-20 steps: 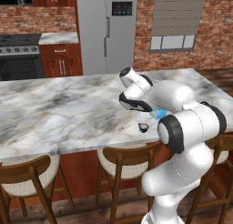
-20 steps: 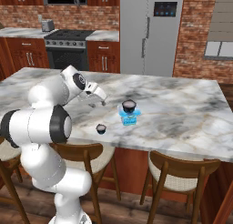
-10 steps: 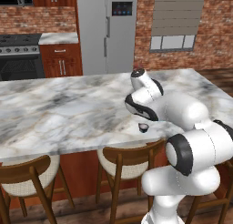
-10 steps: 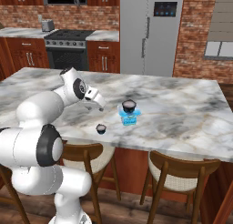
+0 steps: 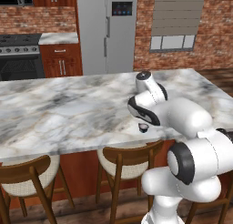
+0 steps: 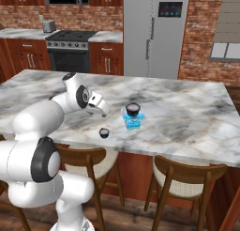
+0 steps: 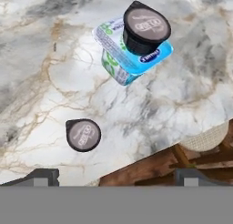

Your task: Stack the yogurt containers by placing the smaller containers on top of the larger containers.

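On the grey-veined marble island counter (image 6: 187,108), the light blue squarish tub (image 7: 119,57) already carries one dark round cup (image 7: 144,27), so the wide-open gripper (image 7: 113,175) should centre over the smaller dark cup (image 7: 83,134) near the counter's edge, descending squarely before closing.

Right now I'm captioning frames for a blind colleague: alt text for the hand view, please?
A dark yogurt cup sits stacked on a light blue yogurt tub on a marble counter. A second, smaller dark cup stands alone nearer the counter's edge, above the open gripper.
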